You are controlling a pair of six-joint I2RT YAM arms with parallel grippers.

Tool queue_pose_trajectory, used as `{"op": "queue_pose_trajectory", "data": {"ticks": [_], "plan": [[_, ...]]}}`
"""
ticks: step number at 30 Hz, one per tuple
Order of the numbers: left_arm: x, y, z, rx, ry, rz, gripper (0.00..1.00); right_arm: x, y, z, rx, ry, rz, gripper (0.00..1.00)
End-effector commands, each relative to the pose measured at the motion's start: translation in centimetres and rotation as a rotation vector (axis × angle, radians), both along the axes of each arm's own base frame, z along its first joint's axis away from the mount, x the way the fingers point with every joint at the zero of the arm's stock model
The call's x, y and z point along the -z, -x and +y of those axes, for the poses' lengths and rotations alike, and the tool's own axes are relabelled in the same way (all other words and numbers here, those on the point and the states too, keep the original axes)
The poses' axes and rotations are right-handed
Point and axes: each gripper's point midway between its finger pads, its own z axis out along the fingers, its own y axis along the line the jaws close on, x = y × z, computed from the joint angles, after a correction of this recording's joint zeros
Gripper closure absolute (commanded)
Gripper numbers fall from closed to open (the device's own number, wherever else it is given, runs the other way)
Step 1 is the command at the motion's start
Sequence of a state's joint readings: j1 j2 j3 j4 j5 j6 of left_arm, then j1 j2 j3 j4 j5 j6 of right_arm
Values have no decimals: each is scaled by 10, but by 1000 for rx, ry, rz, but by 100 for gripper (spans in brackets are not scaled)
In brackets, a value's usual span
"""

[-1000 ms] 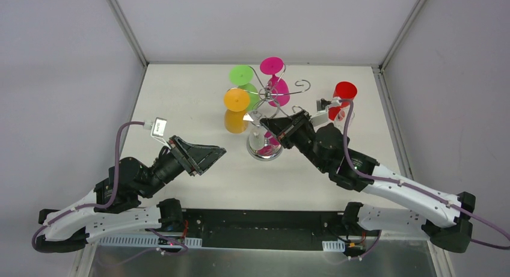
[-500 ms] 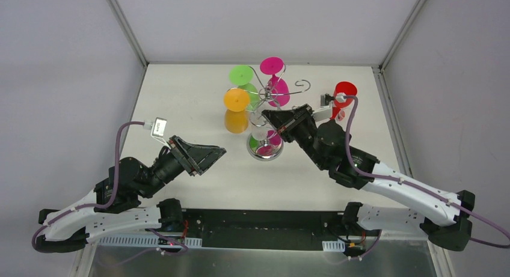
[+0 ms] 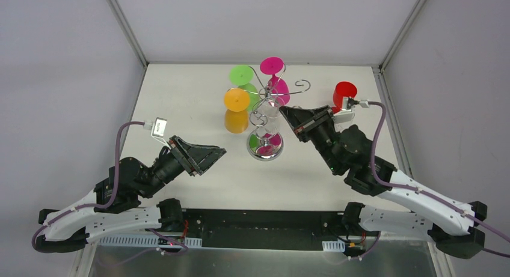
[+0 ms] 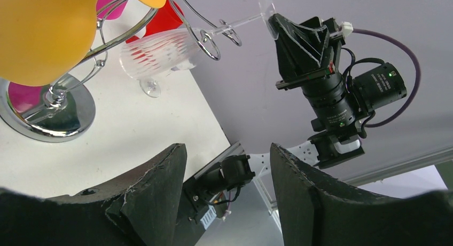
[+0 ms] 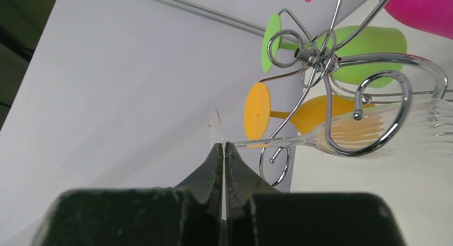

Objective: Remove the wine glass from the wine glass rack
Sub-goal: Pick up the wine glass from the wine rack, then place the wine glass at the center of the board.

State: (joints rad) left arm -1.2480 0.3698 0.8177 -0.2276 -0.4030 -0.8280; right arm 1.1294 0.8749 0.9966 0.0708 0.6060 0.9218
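Clear wine glass (image 5: 374, 134) hangs upside down, bowl free of the wine glass rack's (image 5: 304, 54) scroll, stem pointing toward the right gripper (image 5: 223, 145), which pinches its foot tightly.

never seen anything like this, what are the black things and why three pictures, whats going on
Two robot arms are bolted at the near edge of a table. The wide picture looks down from above; the other two come from a camera on each wrist. On the table a chrome rack carries an orange glass, a green glass and a pink glass; a red glass sits apart. The right gripper is shut on the foot of a clear glass, which hangs free of the rack curls. The left gripper is open, holding nothing.
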Motion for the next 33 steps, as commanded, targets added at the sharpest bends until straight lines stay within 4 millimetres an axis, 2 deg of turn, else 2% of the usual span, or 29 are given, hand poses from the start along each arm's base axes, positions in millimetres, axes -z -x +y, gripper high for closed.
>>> {"op": "queue_pose_trajectory", "data": {"ticks": [1,8,15,26,30,33], "plan": [[-4,-4,4,-26,23,-3,40,-7,4,-19,29,-27,-23,100],[0,-7,6,-45,35,18,38,-3,24,-15,-87,21,-36,100],[3,-4,10,-42,62,40,29,15,47,-12,-222,172,-67,100],[24,-3,1,-24,56,133,22,35,85,27,-538,382,-146,100],[30,1,-1,-5,61,175,20,42,98,34,-618,426,-202,100],[36,6,-5,21,71,222,15,45,115,38,-712,456,-290,100]]}}
